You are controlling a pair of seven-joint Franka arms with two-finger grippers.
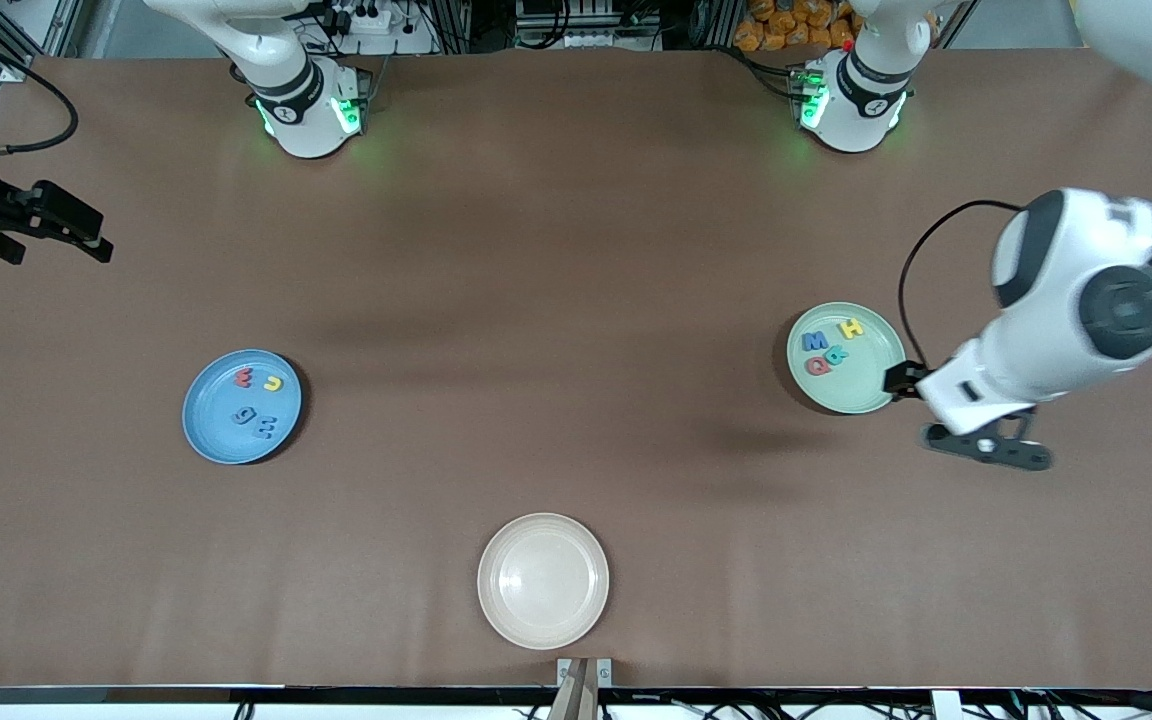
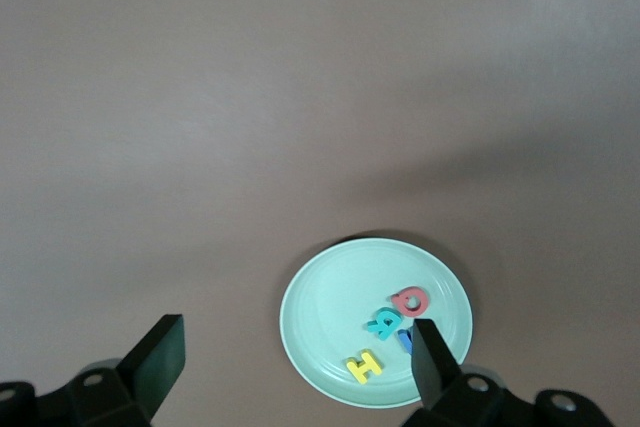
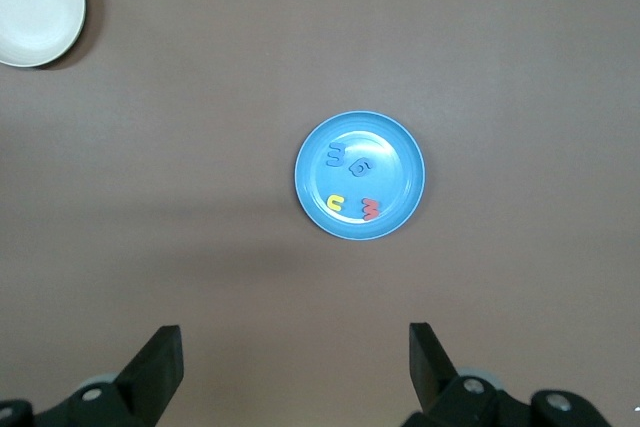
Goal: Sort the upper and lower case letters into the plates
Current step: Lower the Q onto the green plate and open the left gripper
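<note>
Front view: a brown bench (image 1: 576, 300) is seen from above. A blue plate (image 1: 204, 432) lies toward the right arm's end, and four letters rest in it: a red one (image 1: 244, 377), a yellow one (image 1: 273, 383) and two blue ones (image 1: 255, 421). A mint green plate (image 1: 861, 385) lies toward the left arm's end, and it holds a yellow H (image 1: 850, 328), a blue M (image 1: 815, 341), a teal letter (image 1: 835, 354) and a red Q (image 1: 817, 366). A cream-white plate (image 1: 543, 580), nearer to the camera than both, is placed between them. The left end effector (image 1: 986, 447) is held over the bench just beside the green plate; the right end effector (image 1: 61, 228) is held over the bench edge at the right arm's end, well apart from the blue plate.

Left wrist view: the green plate (image 2: 320, 322) is seen between the two fingers (image 2: 160, 352) of the left end effector (image 2: 295, 367), which are spread wide with nothing between them. One finger partly covers the blue letter.

Right wrist view: the blue plate (image 3: 400, 152) with its four letters is seen below, and the cream-white plate (image 3: 35, 7) at a corner. The fingers (image 3: 425, 362) of the right end effector (image 3: 295, 367) are likewise spread wide and nothing is gripped.
</note>
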